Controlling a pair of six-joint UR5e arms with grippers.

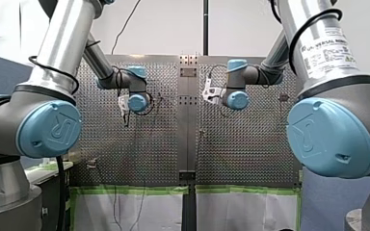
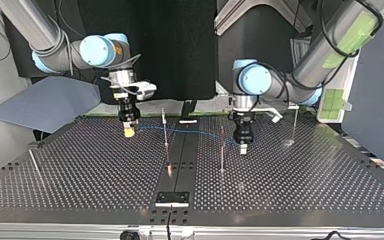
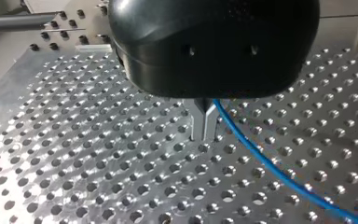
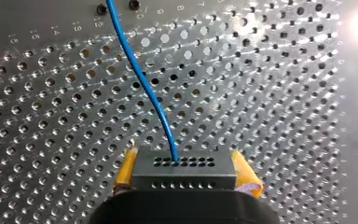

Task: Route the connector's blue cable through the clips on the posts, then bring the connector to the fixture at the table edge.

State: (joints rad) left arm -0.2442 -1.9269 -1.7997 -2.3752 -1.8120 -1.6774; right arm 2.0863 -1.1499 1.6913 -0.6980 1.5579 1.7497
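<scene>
The connector (image 4: 185,175), a dark block with rows of small holes, sits squarely between the yellow pads (image 4: 127,170) of the right gripper (image 4: 184,161). The pads press on its two ends. The blue cable (image 4: 144,84) leaves the connector's upper face and curves away ahead of the gripper over the table (image 2: 80,170).

The left gripper (image 3: 204,135) has its metal fingers (image 3: 198,123) drawn together, with only a thin slit between them. The cable runs up against their side and goes out of sight under the black gripper body, so whether it is pinched there cannot be told.

In the top view both wrists point straight down, with the gripper tips just above the table. The right arm is at that view's left and the left arm is right of the middle. Between them the cable hangs as a shallow line above the table. It crosses a thin upright post (image 2: 165,129) near the centre seam and reaches towards a second post (image 2: 222,150), just beside the left gripper. Whether it sits in a clip on either post is too small to tell.

Two more posts stand well apart from the grippers, one (image 2: 294,125) at the top view's right and one (image 2: 32,162) at its left. The fixture (image 2: 172,198) lies at the near table edge on the centre seam, well away from the connector.
</scene>
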